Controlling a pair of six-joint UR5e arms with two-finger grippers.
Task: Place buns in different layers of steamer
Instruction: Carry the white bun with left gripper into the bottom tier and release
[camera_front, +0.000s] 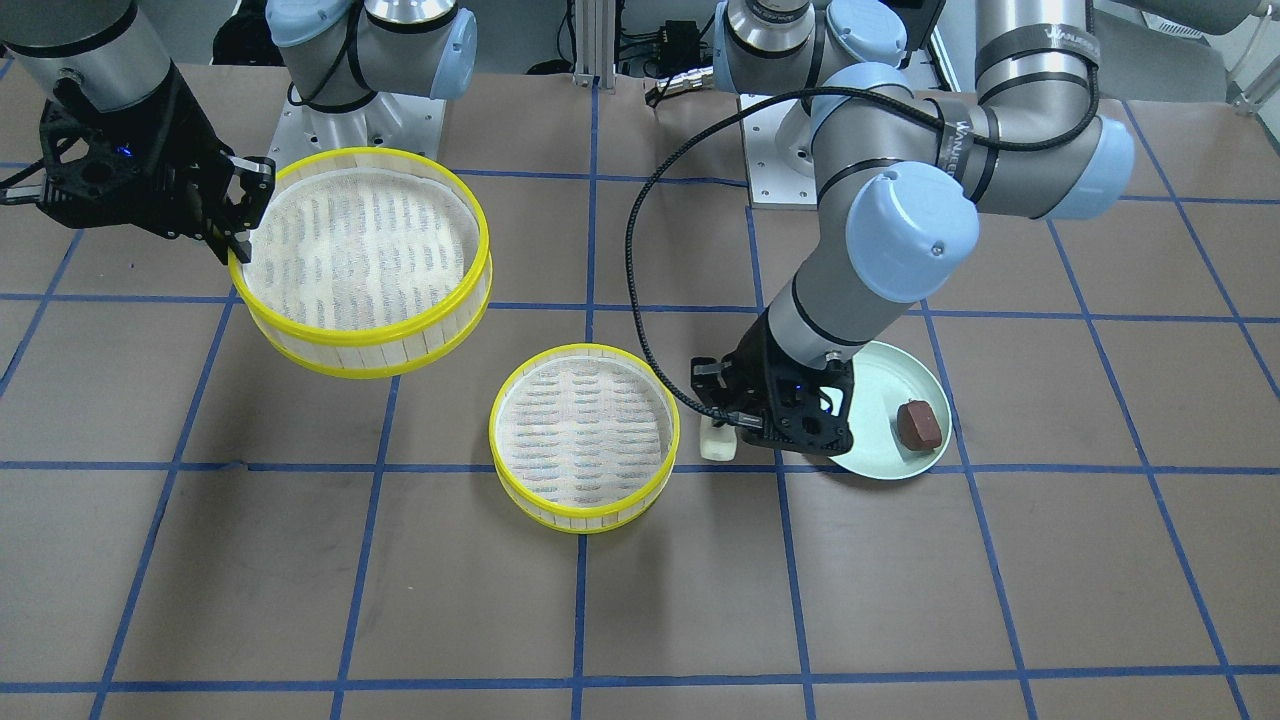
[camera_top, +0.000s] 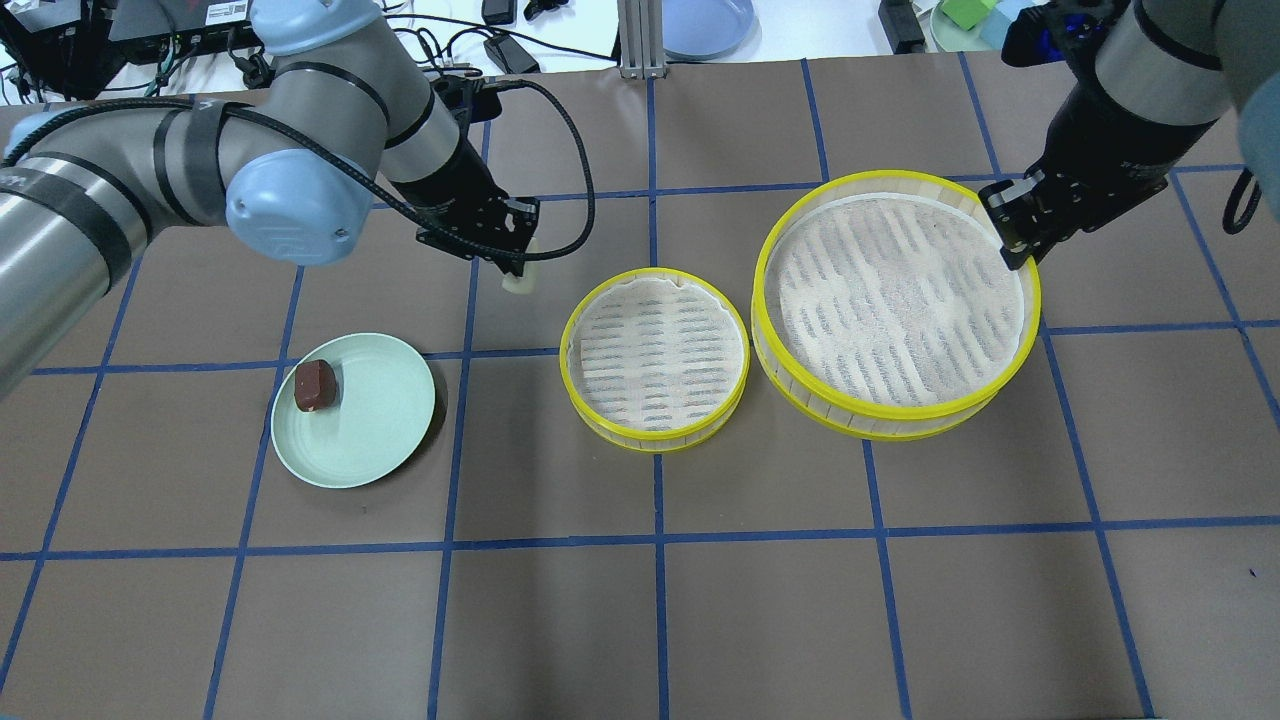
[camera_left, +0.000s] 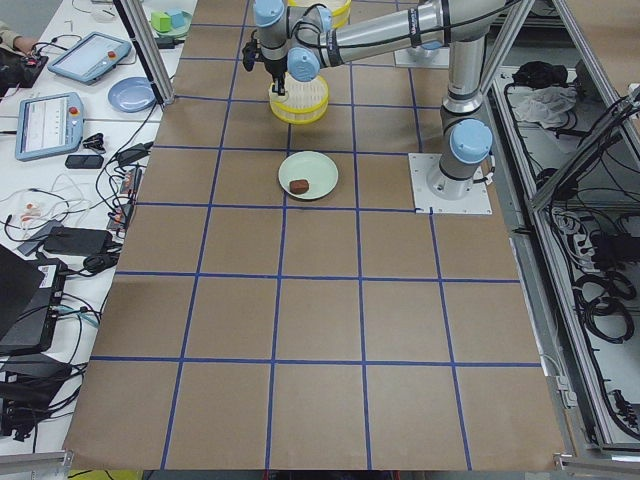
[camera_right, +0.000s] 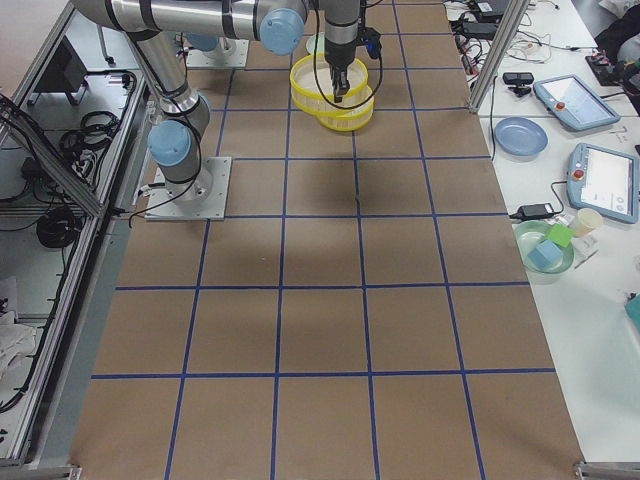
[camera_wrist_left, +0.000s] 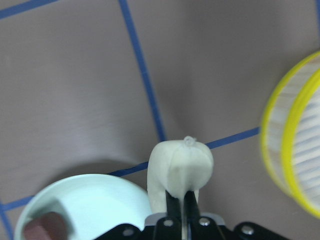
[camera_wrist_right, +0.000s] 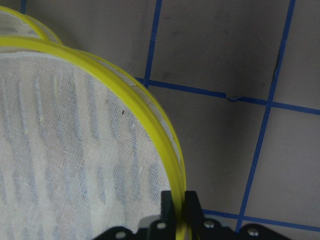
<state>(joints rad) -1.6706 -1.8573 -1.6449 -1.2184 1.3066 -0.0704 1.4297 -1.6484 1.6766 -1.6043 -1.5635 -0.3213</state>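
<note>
My left gripper (camera_top: 518, 270) is shut on the cream-white bun (camera_top: 519, 284) and holds it above the table between the pale green plate (camera_top: 385, 425) and the smaller-looking steamer tray (camera_top: 655, 445). The left wrist view shows the bun (camera_wrist_left: 180, 167) pinched between the fingers. The reddish-brown bun (camera_top: 314, 386) lies on the plate. My right gripper (camera_top: 1008, 245) is shut on the yellow rim of the other steamer tray (camera_top: 890, 410) and holds it lifted, right of the resting tray. Both trays hold only their mesh liners.
Blue tape lines grid the brown table. The arm base plates (camera_front: 345, 130) stand at the robot side. A blue dish (camera_top: 705, 20), cables and tablets lie beyond the far edge. The left arm's elbow (camera_front: 910, 235) is raised high above the table.
</note>
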